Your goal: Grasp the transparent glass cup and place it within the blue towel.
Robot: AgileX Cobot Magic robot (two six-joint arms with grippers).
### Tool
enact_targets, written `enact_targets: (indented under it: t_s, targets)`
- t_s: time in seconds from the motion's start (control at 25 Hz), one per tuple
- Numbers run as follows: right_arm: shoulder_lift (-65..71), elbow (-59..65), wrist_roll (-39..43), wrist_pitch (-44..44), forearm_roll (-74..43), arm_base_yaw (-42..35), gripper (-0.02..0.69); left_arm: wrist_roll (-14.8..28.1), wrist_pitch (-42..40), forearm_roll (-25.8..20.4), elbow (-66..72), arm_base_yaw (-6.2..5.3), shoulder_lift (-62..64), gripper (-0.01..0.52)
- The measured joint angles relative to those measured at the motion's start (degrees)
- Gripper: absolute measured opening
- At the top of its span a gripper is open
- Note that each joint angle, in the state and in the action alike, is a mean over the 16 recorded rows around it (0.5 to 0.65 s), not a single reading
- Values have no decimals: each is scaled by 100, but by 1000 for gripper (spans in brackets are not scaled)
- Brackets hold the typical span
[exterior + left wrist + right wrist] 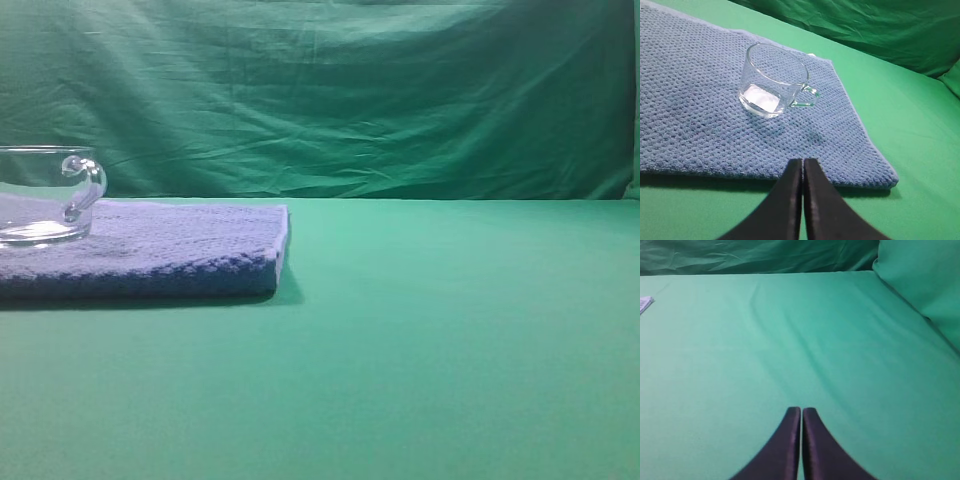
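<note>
The transparent glass cup (45, 195) stands upright on the blue towel (180, 255) at the far left of the exterior view, handle to the right. In the left wrist view the cup (772, 80) sits on the towel (700, 110), its handle pointing right. My left gripper (803, 161) is shut and empty, back from the cup, above the towel's near edge. My right gripper (801, 410) is shut and empty over bare green cloth. Neither gripper shows in the exterior view.
The table (450, 340) is covered in green cloth, with a green backdrop (350, 90) behind it. A green fold (925, 285) rises at the right in the right wrist view, and a pale corner (645, 304) shows at its left edge.
</note>
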Motion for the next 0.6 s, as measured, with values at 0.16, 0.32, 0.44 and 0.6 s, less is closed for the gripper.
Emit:
enact_targets:
  t_s: [0.16, 0.32, 0.44, 0.6]
  targets:
    - [0, 0, 0, 3, 0, 0, 0, 0, 0, 0, 0, 0, 0, 0]
    - [0, 0, -1, 4, 0, 0, 0, 0, 0, 0, 0, 0, 0, 0]
    - [0, 0, -3, 4, 0, 0, 0, 0, 0, 0, 0, 0, 0, 0]
    - [0, 0, -4, 4, 0, 0, 0, 0, 0, 0, 0, 0, 0, 0]
